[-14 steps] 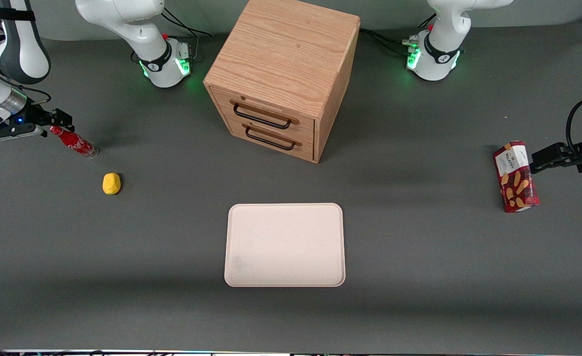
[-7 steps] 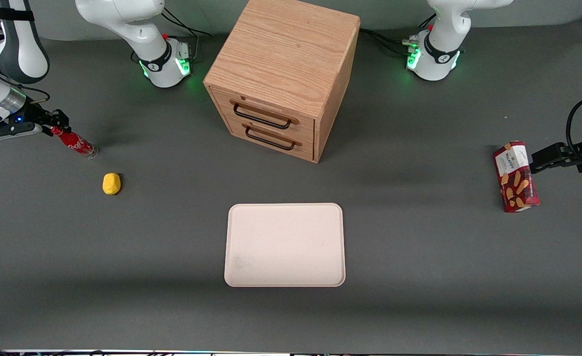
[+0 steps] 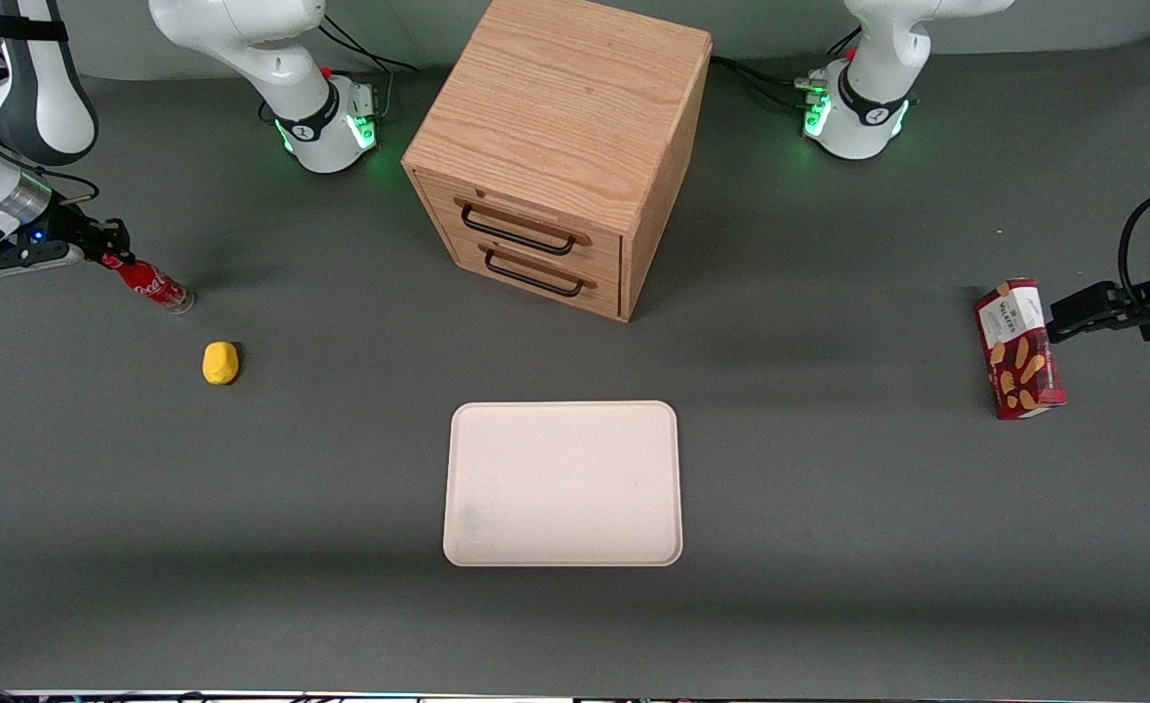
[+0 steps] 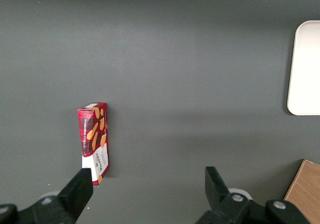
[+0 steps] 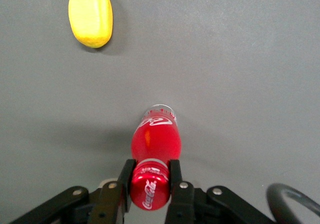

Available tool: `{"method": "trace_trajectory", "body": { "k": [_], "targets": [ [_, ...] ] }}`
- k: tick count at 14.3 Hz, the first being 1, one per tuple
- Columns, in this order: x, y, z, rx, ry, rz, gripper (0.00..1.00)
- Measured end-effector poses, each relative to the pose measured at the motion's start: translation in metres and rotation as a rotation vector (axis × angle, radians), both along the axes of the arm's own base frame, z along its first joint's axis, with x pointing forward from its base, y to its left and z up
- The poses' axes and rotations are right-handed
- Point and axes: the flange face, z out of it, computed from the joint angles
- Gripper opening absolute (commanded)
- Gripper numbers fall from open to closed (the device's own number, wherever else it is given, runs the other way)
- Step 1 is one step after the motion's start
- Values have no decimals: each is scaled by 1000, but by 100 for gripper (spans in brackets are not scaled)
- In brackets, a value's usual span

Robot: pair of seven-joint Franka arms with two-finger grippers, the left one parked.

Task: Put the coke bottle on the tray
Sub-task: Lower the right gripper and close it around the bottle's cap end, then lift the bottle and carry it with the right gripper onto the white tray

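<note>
Clamped on the cap of the coke bottle (image 5: 154, 144), my gripper (image 5: 150, 184) sits at the front view's left edge, the tray (image 3: 562, 483) lying lower and toward frame centre.

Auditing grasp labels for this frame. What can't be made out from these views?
- Coke bottle base contact: whether it rests on the table or is lifted; the front view is too steep, and in the right wrist view the body hides it.
- Bottle neck: covered by the claw fingers in the right wrist view.
- Tray: cut off by the picture edge in the left wrist view.
- Drawer contents: both cabinet drawers are closed.
</note>
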Motion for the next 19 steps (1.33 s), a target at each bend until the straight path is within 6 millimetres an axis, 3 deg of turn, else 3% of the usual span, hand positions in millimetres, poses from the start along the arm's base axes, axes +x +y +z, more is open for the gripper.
{"method": "trace_trajectory", "body": {
  "k": [5, 9, 11, 13, 19],
  "targets": [
    [6, 6, 4, -3, 14, 22, 0],
    [36, 22, 40, -33, 51, 90, 0],
    [54, 32, 70, -56, 69, 112, 0],
    [75, 54, 105, -81, 78, 115, 0],
    [138, 156, 248, -65, 41, 106, 0]
  ]
}}
